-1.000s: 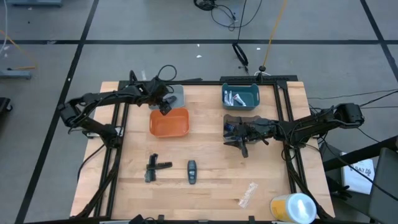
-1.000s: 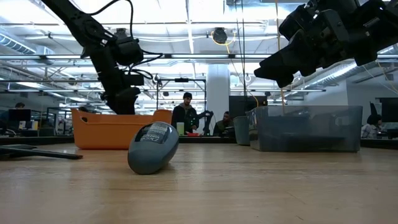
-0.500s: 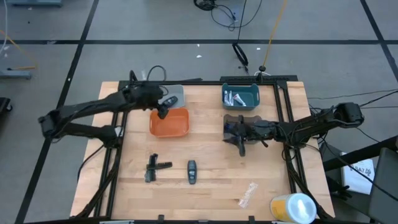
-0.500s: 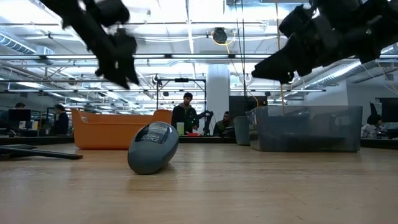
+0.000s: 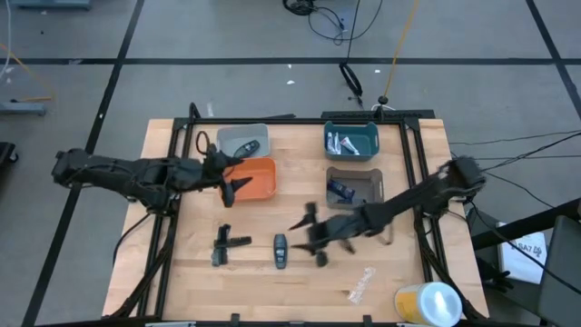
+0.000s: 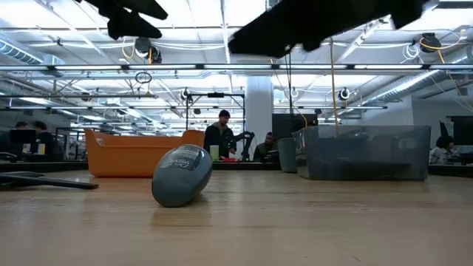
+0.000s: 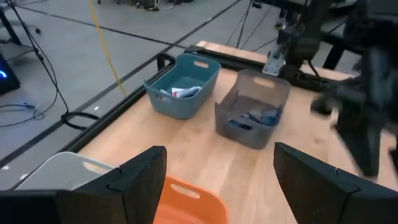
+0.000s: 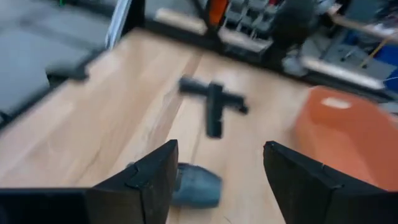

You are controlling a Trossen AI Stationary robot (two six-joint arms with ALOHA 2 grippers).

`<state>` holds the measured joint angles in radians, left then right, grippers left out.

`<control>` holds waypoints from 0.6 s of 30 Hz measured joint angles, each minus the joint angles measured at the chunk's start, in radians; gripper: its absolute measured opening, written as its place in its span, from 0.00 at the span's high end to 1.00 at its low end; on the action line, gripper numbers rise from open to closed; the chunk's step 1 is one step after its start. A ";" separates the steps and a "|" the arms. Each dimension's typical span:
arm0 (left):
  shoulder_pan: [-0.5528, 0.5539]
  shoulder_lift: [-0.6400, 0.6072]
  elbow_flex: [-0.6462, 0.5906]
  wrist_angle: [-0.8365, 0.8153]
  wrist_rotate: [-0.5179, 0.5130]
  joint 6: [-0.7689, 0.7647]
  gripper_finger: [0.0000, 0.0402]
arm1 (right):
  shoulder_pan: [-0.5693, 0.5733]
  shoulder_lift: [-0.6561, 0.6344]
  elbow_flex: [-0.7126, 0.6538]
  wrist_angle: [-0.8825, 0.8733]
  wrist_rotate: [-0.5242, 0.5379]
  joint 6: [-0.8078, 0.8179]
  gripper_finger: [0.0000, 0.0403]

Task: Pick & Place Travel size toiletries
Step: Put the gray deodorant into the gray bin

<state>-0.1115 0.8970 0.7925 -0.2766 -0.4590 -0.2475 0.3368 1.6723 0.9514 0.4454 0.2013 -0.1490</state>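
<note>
Wooden table, four bins, workshop behind.
Your right gripper and left gripper are both spread, empty; grey oval at six o'clock.

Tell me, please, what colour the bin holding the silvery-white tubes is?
Teal bin, clearest in the high view.

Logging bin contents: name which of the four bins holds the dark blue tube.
The dark grey bin, below the teal one, holds the dark blue tube.

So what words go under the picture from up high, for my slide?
Right gripper open beside the dark grey oval piece; left gripper open by the orange bin.
</note>
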 joint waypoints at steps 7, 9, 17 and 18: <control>-0.072 0.031 0.000 -0.003 -0.041 -0.044 0.27 | -0.009 0.311 0.329 -0.212 -0.141 -0.050 0.45; -0.079 0.034 0.000 -0.008 -0.041 -0.048 0.27 | -0.015 0.356 0.390 -0.288 -0.162 -0.074 0.45; -0.082 0.032 0.000 -0.008 -0.042 -0.041 0.27 | -0.077 0.387 0.497 -0.574 -0.319 -0.128 0.43; -0.082 0.032 0.000 -0.008 -0.042 -0.039 0.27 | -0.086 0.387 0.496 -0.588 -0.329 -0.145 0.43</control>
<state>-0.1932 0.9295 0.7925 -0.2844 -0.5007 -0.2863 0.2511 2.0598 1.4476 -0.1431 -0.1281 -0.2937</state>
